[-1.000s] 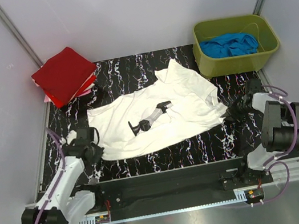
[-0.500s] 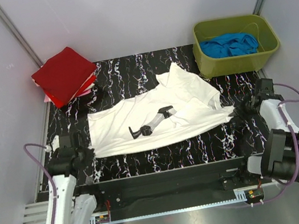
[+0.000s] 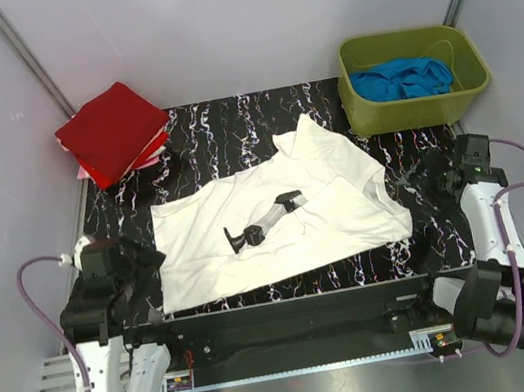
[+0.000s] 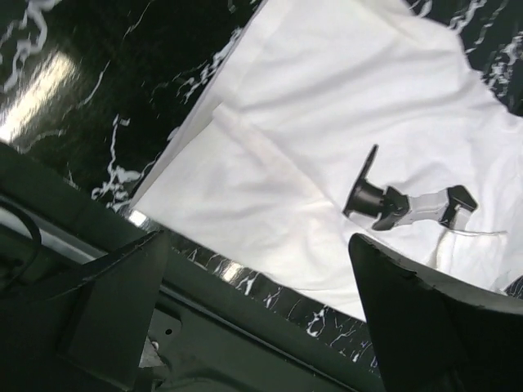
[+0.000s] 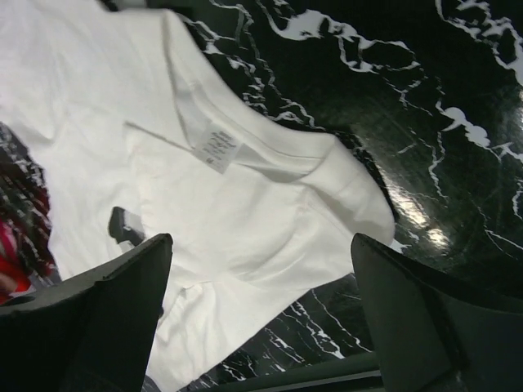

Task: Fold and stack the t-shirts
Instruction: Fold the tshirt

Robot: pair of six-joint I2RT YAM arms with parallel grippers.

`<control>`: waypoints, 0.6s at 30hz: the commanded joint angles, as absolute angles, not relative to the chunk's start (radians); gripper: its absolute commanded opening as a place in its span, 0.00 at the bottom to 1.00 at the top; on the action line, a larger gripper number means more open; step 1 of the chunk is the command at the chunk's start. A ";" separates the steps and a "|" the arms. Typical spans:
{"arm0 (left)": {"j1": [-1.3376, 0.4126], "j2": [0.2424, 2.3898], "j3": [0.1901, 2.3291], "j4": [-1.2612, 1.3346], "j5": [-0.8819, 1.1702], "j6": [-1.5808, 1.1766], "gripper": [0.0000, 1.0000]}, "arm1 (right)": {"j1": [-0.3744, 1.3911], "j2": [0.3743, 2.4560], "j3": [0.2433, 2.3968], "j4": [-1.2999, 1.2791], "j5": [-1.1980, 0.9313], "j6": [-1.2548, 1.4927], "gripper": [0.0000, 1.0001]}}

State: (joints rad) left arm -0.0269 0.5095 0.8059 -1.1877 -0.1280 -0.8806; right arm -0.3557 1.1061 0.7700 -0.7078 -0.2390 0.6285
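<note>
A white t-shirt (image 3: 346, 212) (image 4: 310, 114) (image 5: 245, 196) lies spread flat on the black marbled table (image 3: 219, 122), its grey-black chest print (image 3: 264, 221) (image 4: 404, 204) facing up. Its neck label (image 5: 214, 147) shows in the right wrist view. My left gripper (image 3: 140, 265) (image 4: 257, 273) hangs open just off the shirt's near left corner, holding nothing. To the right of the shirt's collar side, my right gripper (image 3: 428, 172) (image 5: 260, 265) is open too, above the cloth edge. Folded red t-shirts (image 3: 113, 129) are stacked at the back left with a pink one (image 3: 85, 171) beneath.
A green bin (image 3: 404, 34) at the back right holds crumpled blue cloth (image 3: 402, 78). A black rail (image 3: 293, 312) runs along the table's near edge. Grey walls close in the sides and back.
Both grippers have opened and let go of the white t-shirt. The arms drew back outward, and the shirt now lies flatter and nearer the front edge.
</note>
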 commanded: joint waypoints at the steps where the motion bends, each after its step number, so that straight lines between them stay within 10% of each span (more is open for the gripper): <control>1: -0.023 0.673 0.877 -1.031 -0.109 -0.677 0.99 | -0.357 1.048 0.830 -0.661 -0.311 0.630 0.97; 8: -0.021 1.061 0.919 -0.738 -0.024 -0.612 0.60 | -0.134 1.026 0.862 -0.620 -0.333 0.627 0.98; 18: -0.009 1.432 1.023 -0.552 -0.113 -0.592 0.54 | 0.046 0.847 0.750 -0.548 -0.423 0.678 0.99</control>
